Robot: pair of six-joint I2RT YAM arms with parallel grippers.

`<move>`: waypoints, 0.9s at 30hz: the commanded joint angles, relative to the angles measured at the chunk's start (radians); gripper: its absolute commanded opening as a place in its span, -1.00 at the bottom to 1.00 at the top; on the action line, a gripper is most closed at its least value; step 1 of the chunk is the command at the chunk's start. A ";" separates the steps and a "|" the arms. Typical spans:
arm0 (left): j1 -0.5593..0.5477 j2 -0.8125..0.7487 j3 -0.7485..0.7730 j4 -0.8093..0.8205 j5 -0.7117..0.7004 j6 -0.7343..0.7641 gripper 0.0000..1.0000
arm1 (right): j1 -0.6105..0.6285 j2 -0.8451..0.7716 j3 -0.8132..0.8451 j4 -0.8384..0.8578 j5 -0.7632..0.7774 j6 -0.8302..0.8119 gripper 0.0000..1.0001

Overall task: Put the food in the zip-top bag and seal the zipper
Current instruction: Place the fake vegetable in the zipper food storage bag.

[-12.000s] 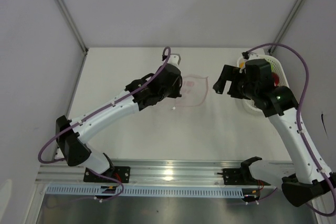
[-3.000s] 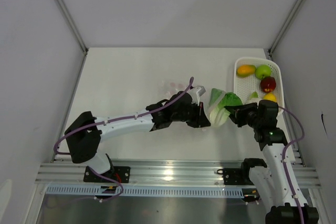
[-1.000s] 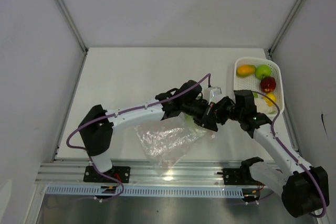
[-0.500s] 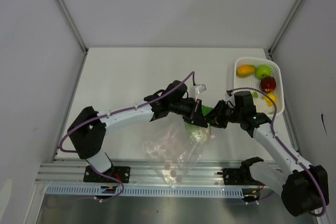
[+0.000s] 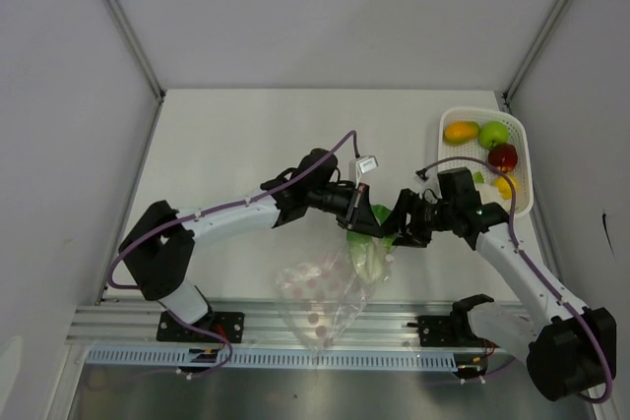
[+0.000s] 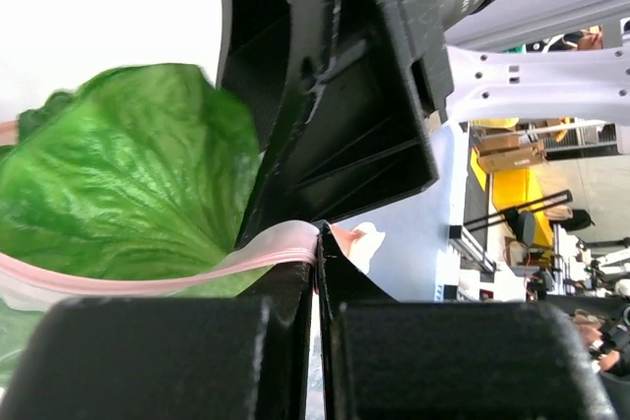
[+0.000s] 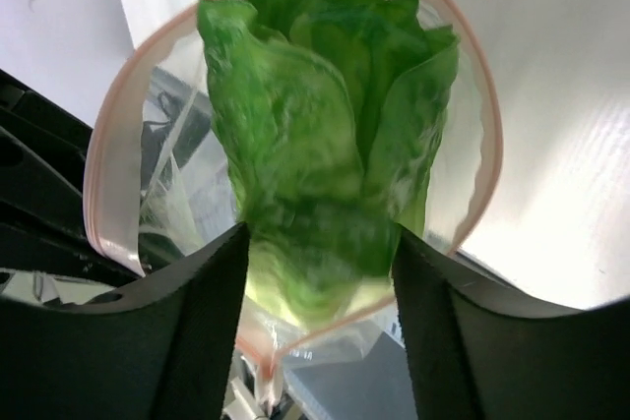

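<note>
Over the table's (image 5: 226,145) middle, my left gripper (image 6: 317,243) pinches the zipper (image 6: 197,265), right gripper (image 7: 320,238) spread over the cabbage (image 7: 325,125); a slipped pinch would drop the bag (image 5: 320,292).

A white surface (image 5: 246,145) is enclosed by plain pale walls (image 5: 295,7) at its left, far and right edges. Grey metal posts (image 5: 120,22) are set at the far corners. An aluminium rail (image 5: 315,322) is fixed along the near edge, with a slotted strip (image 5: 295,356) below it. Soft, even light is cast, and glare is seen on the rail. Cardboard boxes (image 6: 507,150) are glimpsed beyond.
</note>
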 commanded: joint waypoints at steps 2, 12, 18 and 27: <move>0.006 -0.033 -0.016 0.070 -0.030 0.046 -0.99 | -0.013 -0.019 0.141 -0.072 -0.005 -0.051 0.35; 0.007 -0.052 -0.070 0.092 -0.036 0.077 -0.99 | -0.162 -0.099 0.266 -0.256 0.105 -0.094 0.40; 0.007 -0.066 -0.069 0.095 -0.030 0.078 -0.99 | -0.194 -0.165 0.110 -0.242 0.158 -0.030 -0.01; 0.007 -0.110 -0.070 0.083 -0.016 0.080 -0.99 | -0.206 -0.191 -0.164 -0.008 0.107 0.130 -0.24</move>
